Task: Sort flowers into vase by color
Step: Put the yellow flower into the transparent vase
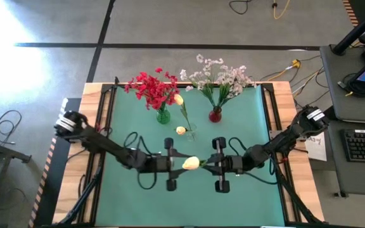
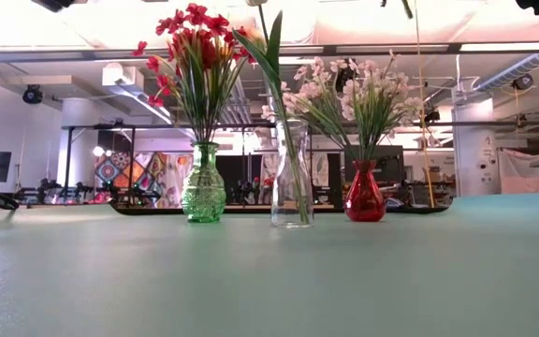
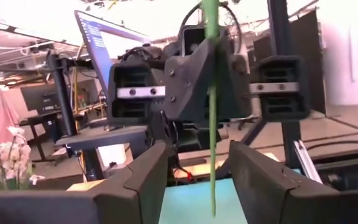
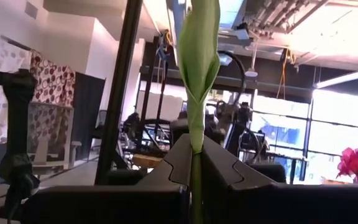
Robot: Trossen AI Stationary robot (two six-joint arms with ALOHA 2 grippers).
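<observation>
Over the middle of the bench [image 1: 246,190], toward its near edge, our right gripper [image 4: 194,163] has its jaws shut on the stem of a cream-yellow rosebud [image 1: 191,163], and our left gripper [image 3: 197,163] faces it with jaws parted around that stem, apparently for a handover. We judge the bud belongs in the clear vase [image 2: 292,178] between the green vase [image 2: 203,184] and red vase [image 2: 365,192]. The low view misses both grippers, and whether the left fingers touch the stem we cannot tell.

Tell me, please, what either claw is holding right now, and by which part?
The right claw is shut on the green stem of a cream-yellow rosebud, just below a leaf. The left claw stands open around the same stem, not gripping it.
</observation>
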